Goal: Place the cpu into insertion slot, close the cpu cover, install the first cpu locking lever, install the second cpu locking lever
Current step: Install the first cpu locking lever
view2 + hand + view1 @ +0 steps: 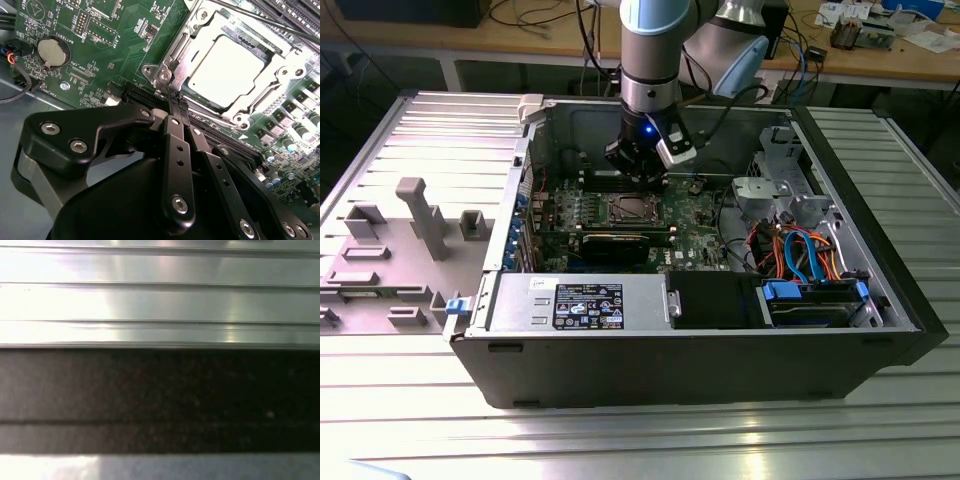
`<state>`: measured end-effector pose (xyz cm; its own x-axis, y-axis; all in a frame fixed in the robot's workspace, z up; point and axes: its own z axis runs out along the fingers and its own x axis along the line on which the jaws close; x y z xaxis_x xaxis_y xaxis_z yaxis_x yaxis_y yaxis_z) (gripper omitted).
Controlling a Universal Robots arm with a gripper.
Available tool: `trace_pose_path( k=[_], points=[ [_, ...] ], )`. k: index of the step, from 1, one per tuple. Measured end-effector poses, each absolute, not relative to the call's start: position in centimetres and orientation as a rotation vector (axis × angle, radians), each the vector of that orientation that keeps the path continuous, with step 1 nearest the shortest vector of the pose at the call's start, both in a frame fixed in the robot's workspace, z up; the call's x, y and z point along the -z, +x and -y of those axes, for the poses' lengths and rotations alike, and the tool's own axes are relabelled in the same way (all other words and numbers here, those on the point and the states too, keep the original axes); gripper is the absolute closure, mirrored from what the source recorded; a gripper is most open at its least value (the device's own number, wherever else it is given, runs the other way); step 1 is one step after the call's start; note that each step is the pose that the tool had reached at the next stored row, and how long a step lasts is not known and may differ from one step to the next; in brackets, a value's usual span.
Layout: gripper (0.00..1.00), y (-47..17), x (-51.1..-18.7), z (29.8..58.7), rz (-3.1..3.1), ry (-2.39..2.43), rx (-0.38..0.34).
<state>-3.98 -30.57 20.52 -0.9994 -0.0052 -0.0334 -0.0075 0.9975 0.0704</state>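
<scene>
The cpu (232, 67) lies flat in the insertion slot (167, 75), its silver-grey top showing through the window of the cpu cover (200, 27), which is down over it. A thin lever rod (260, 20) runs along the socket's far side. My gripper (178, 103) is shut, its two black fingers pressed together with the tips right at one corner of the socket frame. Whether the tips touch a lever there, I cannot tell. In the exterior view the gripper (640, 172) hangs inside the open computer case just behind the socket (631, 208) on the green motherboard (695, 210).
A coin battery (51, 52) and memory slots (295, 15) flank the socket. A long black card (615, 245) lies in front of it, then the power supply (580, 300). A drive cage with coloured cables (800, 250) stands at the exterior view's right. The case walls (520, 200) enclose the board.
</scene>
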Motion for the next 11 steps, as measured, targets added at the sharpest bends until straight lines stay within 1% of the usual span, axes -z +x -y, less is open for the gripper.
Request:
trace_pose_path(
  k=[5, 11],
  points=[
    [0.89, -3.98, -20.37, 30.56, -3.107, -0.01, -0.089],
    [0.89, -3.97, -20.22, 30.56, -3.107, -0.01, -0.089]
  ],
)
